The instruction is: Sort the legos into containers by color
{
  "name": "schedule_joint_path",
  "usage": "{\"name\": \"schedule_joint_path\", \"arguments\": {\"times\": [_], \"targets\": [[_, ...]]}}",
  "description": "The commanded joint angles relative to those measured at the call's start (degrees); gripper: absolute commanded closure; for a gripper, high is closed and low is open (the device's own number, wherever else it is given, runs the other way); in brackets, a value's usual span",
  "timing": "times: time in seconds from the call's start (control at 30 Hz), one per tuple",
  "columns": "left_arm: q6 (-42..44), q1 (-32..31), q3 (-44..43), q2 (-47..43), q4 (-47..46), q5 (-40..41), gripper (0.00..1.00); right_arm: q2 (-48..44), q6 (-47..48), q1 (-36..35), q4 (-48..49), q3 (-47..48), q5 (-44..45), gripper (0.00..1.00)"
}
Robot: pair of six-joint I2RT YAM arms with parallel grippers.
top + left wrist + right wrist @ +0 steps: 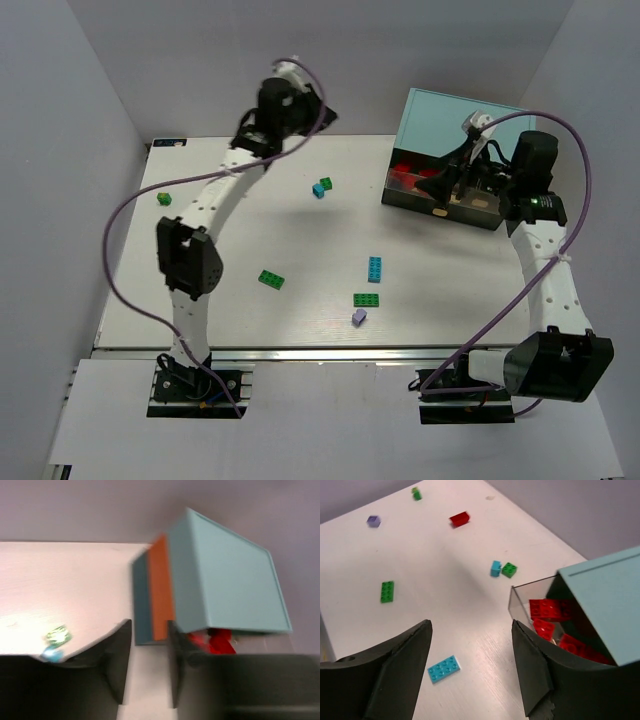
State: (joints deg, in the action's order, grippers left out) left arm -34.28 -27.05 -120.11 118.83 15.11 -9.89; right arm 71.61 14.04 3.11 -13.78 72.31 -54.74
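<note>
Green legos point(271, 279) number four, cyan two (lavender one)

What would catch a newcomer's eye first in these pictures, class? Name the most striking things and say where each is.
The teal cabinet stands at the table's far right, its clear drawer pulled out and holding red bricks. The right gripper hangs open close by that drawer. Loose bricks in green, cyan and lavender lie scattered across the middle of the white table.
</note>
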Motion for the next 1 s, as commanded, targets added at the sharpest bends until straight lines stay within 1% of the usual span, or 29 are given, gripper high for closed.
{"name": "schedule_joint_path", "arguments": {"times": [0.0, 0.03, 0.07, 0.1, 0.17, 0.23, 0.27, 0.33, 0.43, 0.57, 0.7, 0.83, 0.97], "targets": [[1.58, 8.84, 5.58, -8.25, 11.32, 4.27, 0.5, 2.91, 9.49, -1.62, -11.25, 5.2, -5.21, 0.28], [2.54, 10.42, 9.16, -9.39, 14.47, 4.96, 0.41, 3.26, 10.64, -2.84, -12.31, 5.64, -3.37, 0.27], [3.25, 11.83, 10.85, -9.92, 15.72, 5.23, 0.35, 3.27, 11.87, -3.02, -12.76, 5.56, -2.31, 0.27], [4.3, 14.28, 12.17, -10.1, 17.04, 5.67, 0.28, 3.09, 12.15, -4.68, -12.85, 5.21, -1.08, 0.27], [7.29, 16.14, 16.13, -11.16, 18.9, 9.0, 0.24, 3.18, 12.59, -6.18, -12.94, 5.03, 1.9, 0.28], [10.88, 17.46, 17.54, -11.07, 20.21, 13.3, 0.21, 3.79, 12.41, -7.06, -13.73, 5.2, 3.06, 0.28], [12.47, 17.99, 17.29, -9.85, 20.65, 16.54, 0.2, 4.23, 11.98, -7.59, -13.82, 5.38, 3.76, 0.29], [16.15, 18.0, 15.89, -7.92, 21.45, 18.93, 0.19, 4.59, 11.27, -7.95, -13.21, 5.21, 4.55, 0.29], [18.63, 18.0, 14.04, -3.53, 22.06, 22.45, 0.18, 4.59, 10.39, -8.91, -12.76, 4.77, 4.64, 0.28], [19.87, 18.0, 10.26, 2.28, 22.06, 25.44, 0.15, 4.59, 10.48, -9.71, -13.29, 4.77, 4.99, 0.27], [20.57, 18.0, 8.33, 7.55, 21.54, 27.73, 0.15, 4.85, 11.79, -10.06, -14.87, 5.2, 5.61, 0.26], [21.27, 18.0, 8.05, 10.02, 21.01, 29.14, 0.14, 4.94, 12.85, -9.97, -15.75, 5.12, 6.05, 0.25], [21.45, 18.0, 8.23, 11.87, 20.31, 28.53, 0.15, 5.55, 12.59, -9.97, -15.75, 5.12, 6.05, 0.25]]}}
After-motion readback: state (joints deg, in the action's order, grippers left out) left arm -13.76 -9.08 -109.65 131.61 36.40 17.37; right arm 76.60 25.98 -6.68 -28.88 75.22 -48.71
